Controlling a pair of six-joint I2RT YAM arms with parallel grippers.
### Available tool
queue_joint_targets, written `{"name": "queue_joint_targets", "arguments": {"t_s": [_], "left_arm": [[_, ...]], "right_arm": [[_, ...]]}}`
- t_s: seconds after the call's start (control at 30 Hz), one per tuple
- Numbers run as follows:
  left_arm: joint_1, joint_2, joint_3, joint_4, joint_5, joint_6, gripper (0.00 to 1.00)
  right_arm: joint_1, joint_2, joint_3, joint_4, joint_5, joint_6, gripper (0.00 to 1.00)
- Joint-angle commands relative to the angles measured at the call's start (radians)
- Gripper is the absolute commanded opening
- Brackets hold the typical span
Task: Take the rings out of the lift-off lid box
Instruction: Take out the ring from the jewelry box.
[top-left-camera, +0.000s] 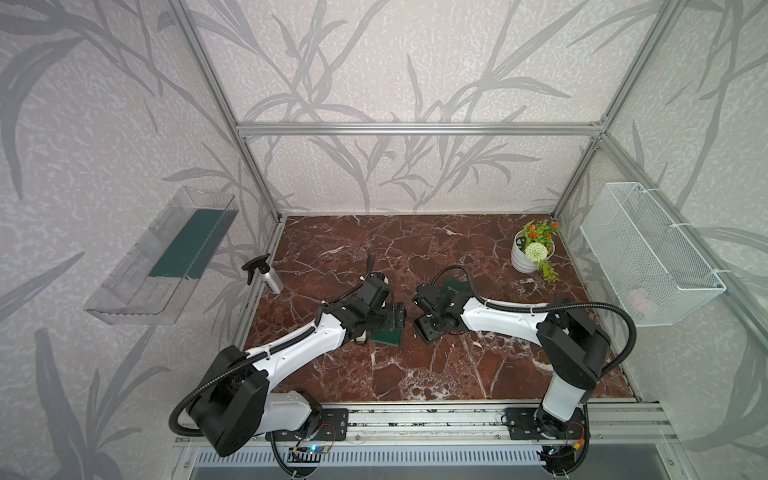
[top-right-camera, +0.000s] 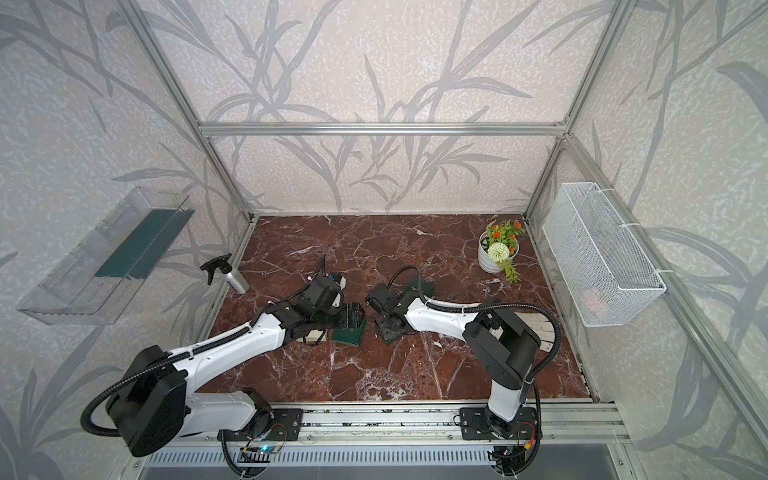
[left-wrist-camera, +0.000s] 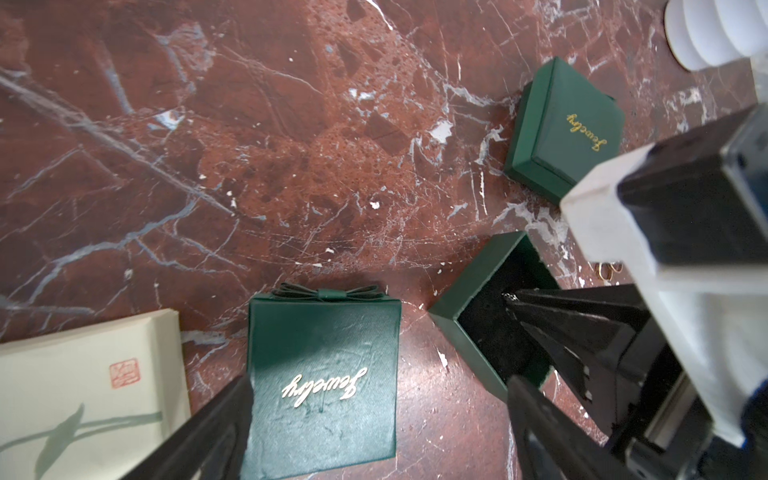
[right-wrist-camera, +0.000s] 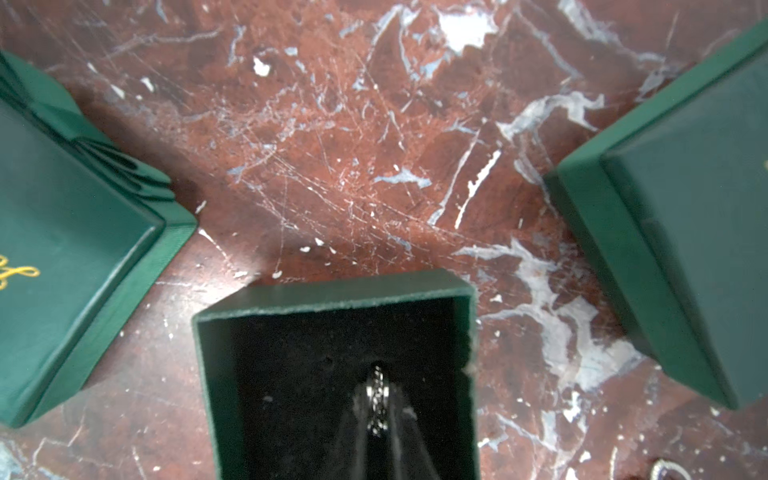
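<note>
The right hand (right-wrist-camera: 378, 398) is down inside the open dark green square cardboard box (right-wrist-camera: 332, 291) with its black lining. Its two black fingers are pinched narrow on one of the rings, a thin silvery patterned metal hoop (right-wrist-camera: 376, 380) that stands on edge between the tips. Whether the hoop is clear of the black floor cannot be told. What look like two more small pale hoops (left-wrist-camera: 609, 269) lie on the red-brown veined marble table (left-wrist-camera: 249, 166) just beside the box, so the task looks partly done. The step in hand appears to be the lift-out. It would go best as a straight rise with a firm grip, kept to the middle of the opening so that neither finger nor ring catches a wall, since so light a box could be dragged or tipped. A low release next to the other hoops should follow, as a hoop let go on edge would likely roll. The left hand (left-wrist-camera: 380, 384) hangs wide and holds nothing, over the closed green box with a bow and gold lettering (left-wrist-camera: 324, 353); it could steady the open box if that shifts.
</note>
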Motion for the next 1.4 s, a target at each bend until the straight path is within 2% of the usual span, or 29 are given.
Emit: {"name": "queue_joint_targets", "arguments": {"t_s": [0.0,0.13,0.3,0.67,0.97,1.37], "left_arm": [[-0.009,0.012,0.013,0.032,0.014,-0.022,0.89],[-0.035,0.026,0.034,0.037,0.007,-0.031,0.87],[-0.078,0.079,0.069,0.042,-0.005,-0.050,0.80],[-0.117,0.204,0.139,0.095,0.045,-0.076,0.75],[-0.137,0.273,0.161,0.097,0.054,-0.097,0.73],[-0.154,0.360,0.214,0.039,0.061,-0.073,0.76]], "right_arm": [[-0.026,-0.040,-0.018,-0.009,-0.040,0.109,0.07],[-0.037,-0.066,-0.068,0.046,-0.081,0.181,0.07],[-0.044,-0.131,-0.106,0.075,-0.091,0.254,0.07],[-0.064,-0.232,-0.172,0.113,-0.111,0.310,0.07],[-0.092,-0.318,-0.222,0.147,-0.133,0.339,0.06],[-0.103,-0.343,-0.258,0.202,-0.165,0.370,0.06]]}}
